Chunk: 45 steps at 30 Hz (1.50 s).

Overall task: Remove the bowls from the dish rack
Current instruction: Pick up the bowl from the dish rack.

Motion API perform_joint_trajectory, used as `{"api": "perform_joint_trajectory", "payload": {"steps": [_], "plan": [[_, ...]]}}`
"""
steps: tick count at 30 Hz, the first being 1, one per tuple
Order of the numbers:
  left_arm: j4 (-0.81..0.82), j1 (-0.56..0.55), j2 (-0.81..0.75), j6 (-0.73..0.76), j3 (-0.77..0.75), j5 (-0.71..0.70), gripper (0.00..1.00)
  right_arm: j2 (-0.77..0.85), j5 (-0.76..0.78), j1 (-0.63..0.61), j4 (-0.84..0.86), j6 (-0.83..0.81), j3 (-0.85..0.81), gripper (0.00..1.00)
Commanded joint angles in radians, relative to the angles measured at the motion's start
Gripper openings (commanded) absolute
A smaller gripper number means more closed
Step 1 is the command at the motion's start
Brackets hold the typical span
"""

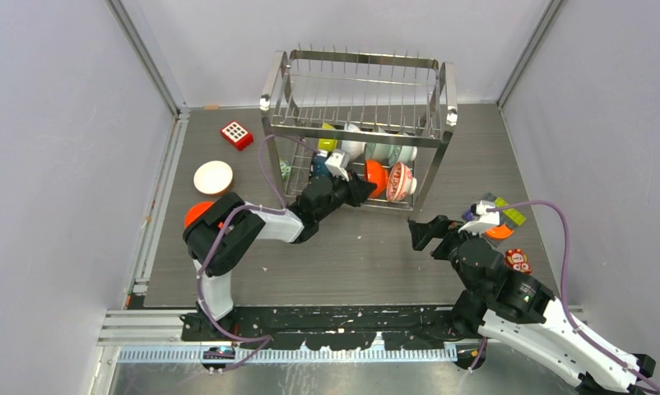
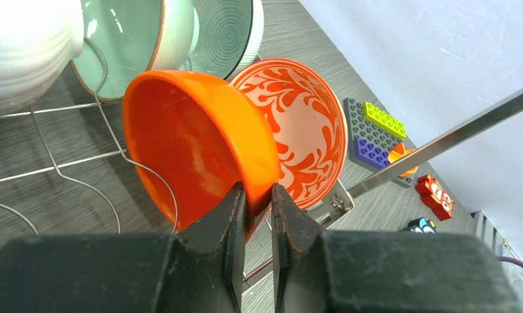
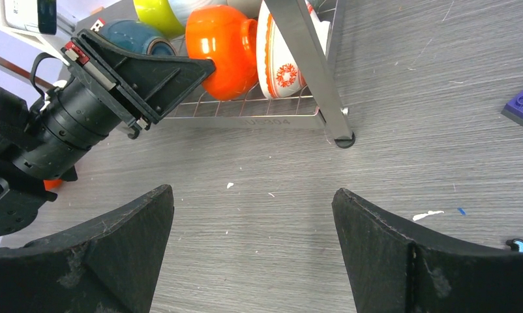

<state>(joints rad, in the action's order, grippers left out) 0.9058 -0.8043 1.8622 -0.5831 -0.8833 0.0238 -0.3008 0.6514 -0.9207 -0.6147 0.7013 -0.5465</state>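
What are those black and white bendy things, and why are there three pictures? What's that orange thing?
They are two robot arms bolted to a table. Each ends in a gripper, a hand with two fingers. One picture comes from a camera up high, looking down on everything. The other two come from small cameras on the arms' wrists, so you see the fingers up close.

On the table stands a shiny wire dish rack with bowls inside. A white bowl and some toy bricks lie outside it.

The left gripper has reached into the rack and pinches the rim of an orange bowl. Right beside that sits a red-and-white patterned bowl. The right gripper is wide open above bare table, holding nothing.
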Motion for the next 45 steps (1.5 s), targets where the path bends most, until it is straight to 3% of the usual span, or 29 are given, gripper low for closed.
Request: {"api": "perform_joint_trajectory", "payload": {"steps": [1,14,25,45], "plan": [[0.226,0.005,0.014,-0.018,0.013,0.104,0.00,0.000,0.012,-0.001,0.019,-0.004,-0.005,0.95],[0.421,0.041,0.025,-0.106,0.090,0.100,0.00,0.002,0.012,-0.001,0.019,0.001,-0.004,0.95],[0.438,0.048,-0.024,-0.112,0.111,0.124,0.00,0.004,0.017,-0.001,0.015,0.002,-0.007,0.95],[0.525,0.044,-0.157,-0.252,0.172,0.233,0.00,0.027,0.026,-0.001,-0.002,0.015,-0.018,0.95]]}}
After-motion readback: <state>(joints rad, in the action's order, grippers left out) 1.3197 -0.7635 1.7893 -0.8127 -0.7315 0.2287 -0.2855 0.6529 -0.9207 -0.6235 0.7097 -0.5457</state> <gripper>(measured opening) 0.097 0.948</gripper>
